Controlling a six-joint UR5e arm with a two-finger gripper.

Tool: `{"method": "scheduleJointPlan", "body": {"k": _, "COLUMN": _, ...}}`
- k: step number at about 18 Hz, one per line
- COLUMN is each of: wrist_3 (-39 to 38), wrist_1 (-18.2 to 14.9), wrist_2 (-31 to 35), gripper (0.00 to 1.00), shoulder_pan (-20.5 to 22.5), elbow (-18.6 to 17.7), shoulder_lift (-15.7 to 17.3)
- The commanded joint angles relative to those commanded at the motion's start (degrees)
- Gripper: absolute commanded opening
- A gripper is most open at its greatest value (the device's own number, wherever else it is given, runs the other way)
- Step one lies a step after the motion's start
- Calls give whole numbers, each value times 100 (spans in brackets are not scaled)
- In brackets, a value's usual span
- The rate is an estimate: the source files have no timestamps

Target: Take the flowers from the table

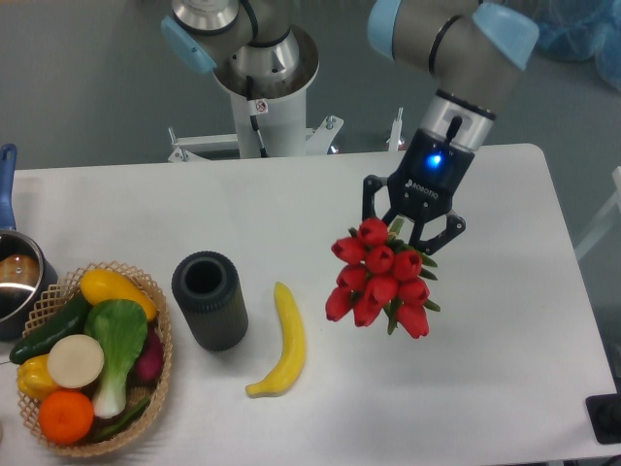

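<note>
The flowers (380, 282), a bunch of red tulip buds with green leaves, hang in the air above the right half of the white table (505, 320). My gripper (411, 221) is shut on the bunch just above the buds, and the green stems show between the black fingers. The buds point down and toward the camera, well clear of the tabletop.
A yellow banana (282, 342) lies left of the bunch, beside an upright dark cylinder (209, 299). A wicker basket (155, 388) of vegetables and fruit sits at the front left. A pot (17, 282) with a blue handle is at the left edge. The arm's base (262, 87) stands behind the table.
</note>
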Motion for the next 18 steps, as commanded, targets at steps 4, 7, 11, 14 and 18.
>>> {"method": "scheduleJointPlan", "body": {"k": 4, "wrist_3": -9, "wrist_1": 9, "wrist_2": -624, "gripper": 42, "shoulder_pan": -35, "elbow": 9, "shoulder_lift": 9}}
{"method": "scheduleJointPlan", "body": {"k": 7, "wrist_3": -61, "wrist_1": 9, "wrist_2": -1012, "gripper": 42, "shoulder_pan": -35, "elbow": -9, "shoulder_lift": 26}}
{"method": "scheduleJointPlan", "body": {"k": 11, "wrist_3": -70, "wrist_1": 9, "wrist_2": -1267, "gripper": 42, "shoulder_pan": 44, "elbow": -44, "shoulder_lift": 9}}
{"method": "scheduleJointPlan", "body": {"k": 14, "wrist_3": -79, "wrist_1": 9, "wrist_2": -1276, "gripper": 42, "shoulder_pan": 18, "elbow": -62, "shoulder_lift": 18}}
{"method": "scheduleJointPlan", "body": {"k": 18, "wrist_3": -70, "wrist_1": 9, "wrist_2": -1320, "gripper": 42, "shoulder_pan": -18, "elbow": -53, "shoulder_lift": 26}}
